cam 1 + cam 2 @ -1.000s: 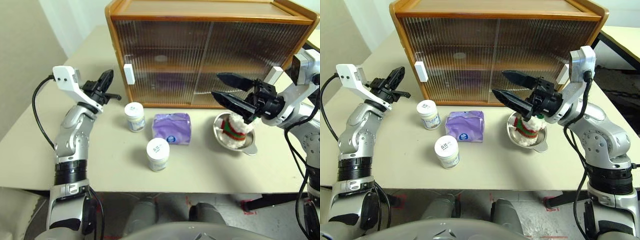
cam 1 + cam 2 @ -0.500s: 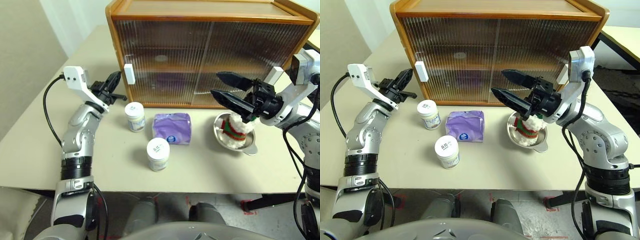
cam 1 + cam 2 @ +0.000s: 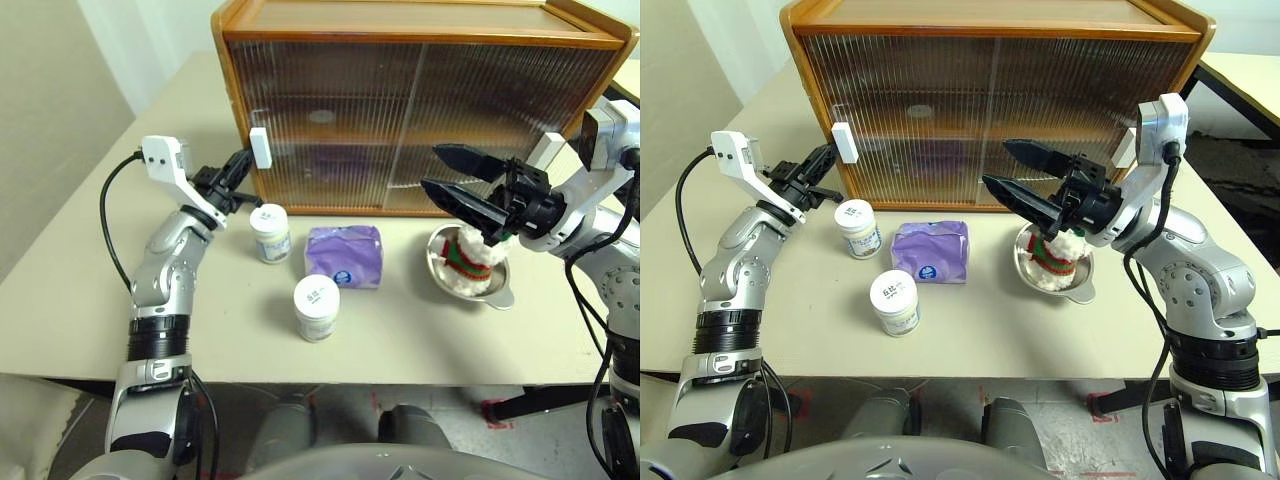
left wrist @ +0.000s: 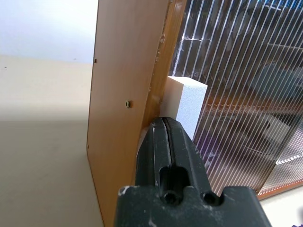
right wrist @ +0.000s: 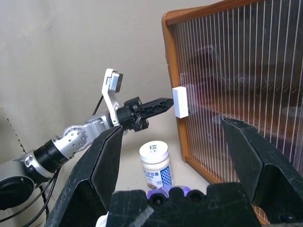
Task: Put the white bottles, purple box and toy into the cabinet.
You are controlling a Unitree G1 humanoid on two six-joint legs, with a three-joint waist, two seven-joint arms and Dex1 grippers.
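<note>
On a beige table [image 3: 60, 300], the head views show both white bottles [image 3: 270, 232], purple box [image 3: 344, 256] and bowl-held toy [image 3: 468, 256] outside the closed cabinet [image 3: 420, 110], right gripper [image 3: 452, 183] wide open and empty above the toy, while wrist views show the left gripper [image 5: 163, 105], pinched shut on nothing, at the white handle [image 4: 185, 106], probably to slide it.

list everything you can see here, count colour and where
cabinet: one, brown wood with ribbed translucent doors, both shut, back of table
handles: two, white, one at each outer door edge
white bottles: two, white with pale labels; one before the cabinet's left end, one nearer the table's front edge
purple box: one, lilac, between the bottles and the bowl
bowl: one, steel, right of the box
toy: one, white with red and green, in the bowl
table: one, beige
left gripper: black, shut, tip by the left handle
right gripper: black, open, above the bowl
</note>
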